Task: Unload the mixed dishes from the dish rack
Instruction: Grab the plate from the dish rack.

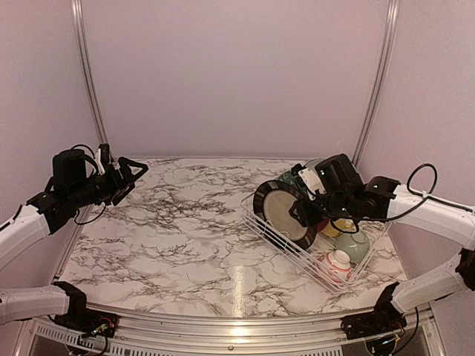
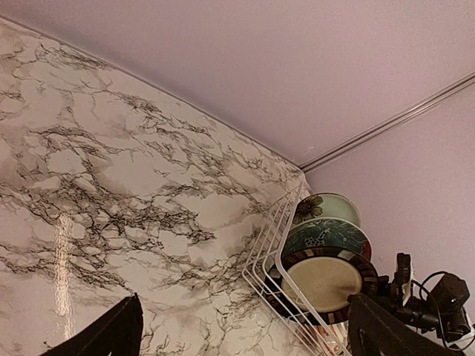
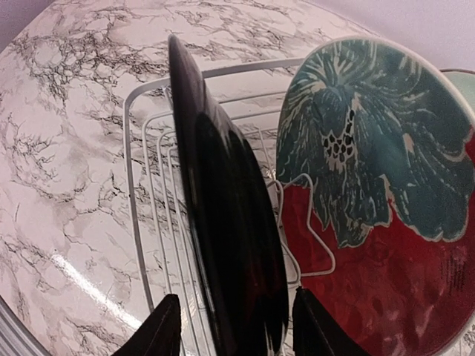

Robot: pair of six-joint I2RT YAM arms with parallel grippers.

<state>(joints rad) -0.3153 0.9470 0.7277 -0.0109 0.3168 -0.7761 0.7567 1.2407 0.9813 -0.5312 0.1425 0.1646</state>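
Note:
The white wire dish rack (image 1: pixel 276 236) sits on the right of the marble table. Three plates stand on edge in it: a black-rimmed cream plate (image 1: pixel 283 211) in front, a red-and-teal floral plate (image 3: pixel 371 185) behind it, and a pale green plate (image 2: pixel 330 208) at the back. A yellow mug (image 1: pixel 332 228), a pale green bowl (image 1: pixel 353 246) and a small white-and-red patterned bowl (image 1: pixel 335 265) fill the rack's near end. My right gripper (image 3: pixel 236 326) straddles the black-rimmed plate's (image 3: pixel 230 222) top edge, one finger on each side with a thin gap. My left gripper (image 1: pixel 133 174) hangs open and empty over the table's left side.
Bare marble tabletop (image 1: pixel 178 230) spreads left of the rack. Pale purple walls with metal corner rails (image 1: pixel 89 89) close in the back and sides. The rack's left wall (image 3: pixel 141 193) runs just beside the black-rimmed plate.

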